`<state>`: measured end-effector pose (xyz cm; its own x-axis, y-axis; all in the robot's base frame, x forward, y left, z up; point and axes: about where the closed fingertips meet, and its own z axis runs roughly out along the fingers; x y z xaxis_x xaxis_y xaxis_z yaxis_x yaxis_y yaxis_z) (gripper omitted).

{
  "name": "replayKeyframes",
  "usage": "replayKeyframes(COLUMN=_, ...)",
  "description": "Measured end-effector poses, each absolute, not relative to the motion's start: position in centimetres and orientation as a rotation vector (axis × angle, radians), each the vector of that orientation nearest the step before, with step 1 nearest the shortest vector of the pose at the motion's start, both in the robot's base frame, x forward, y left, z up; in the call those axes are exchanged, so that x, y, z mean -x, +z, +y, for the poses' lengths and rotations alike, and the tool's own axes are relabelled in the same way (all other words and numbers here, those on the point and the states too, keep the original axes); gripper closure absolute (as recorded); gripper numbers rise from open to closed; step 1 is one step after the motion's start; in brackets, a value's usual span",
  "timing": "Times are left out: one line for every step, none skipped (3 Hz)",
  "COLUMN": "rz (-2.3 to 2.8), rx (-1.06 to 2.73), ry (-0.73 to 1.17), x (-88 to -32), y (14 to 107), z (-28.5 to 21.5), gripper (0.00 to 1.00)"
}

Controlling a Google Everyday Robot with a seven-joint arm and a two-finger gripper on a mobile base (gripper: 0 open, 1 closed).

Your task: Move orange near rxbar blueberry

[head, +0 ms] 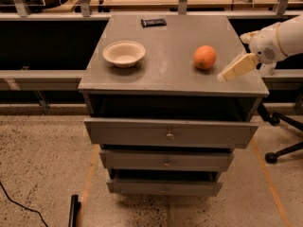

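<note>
You find the gripper [235,69] over the right edge of the grey cabinet top [175,39], near the front corner. It is tilted, with its tip pointing down and to the left, towards the orange [205,57]. It is just beside the orange, on the right side of it, and it does not touch it. From this view you cannot tell if the gripper is wide or narrow. The white arm [279,39] behind it comes in from the right side.

The orange lies on the right half of the top, nearer to the front than to the back. The rxbar blueberry [154,22], a flat dark wrapper, lies at the back edge of the top, about in the middle, well apart from the orange. A cream-white bowl [124,53] stands upright on the left half.

Under the top you see three drawers, and the top drawer [170,134] is pulled out a little. On the speckled floor, a chair base [284,148] with wheels stands at the right, and a thin black cable [21,205] lies at the left.
</note>
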<state>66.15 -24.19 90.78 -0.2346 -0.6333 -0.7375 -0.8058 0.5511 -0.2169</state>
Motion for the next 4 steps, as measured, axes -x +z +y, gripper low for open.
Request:
replayKeyframes(rz=1.965, rx=1.145, ry=0.284, x=-68.3, y=89.4, z=-23.0, gripper=0.0)
replayKeyframes(rz=1.969, rx=1.092, ry=0.319, x=-70.6, y=88.4, z=-21.9, gripper=0.0)
replayKeyframes(rz=1.956, rx=1.047, ry=0.369, x=-72.5, y=87.2, z=-21.2, gripper=0.0)
replayKeyframes(rz=1.935, rx=1.011, ry=0.444, x=-74.4, y=85.8, z=-20.3, gripper=0.03)
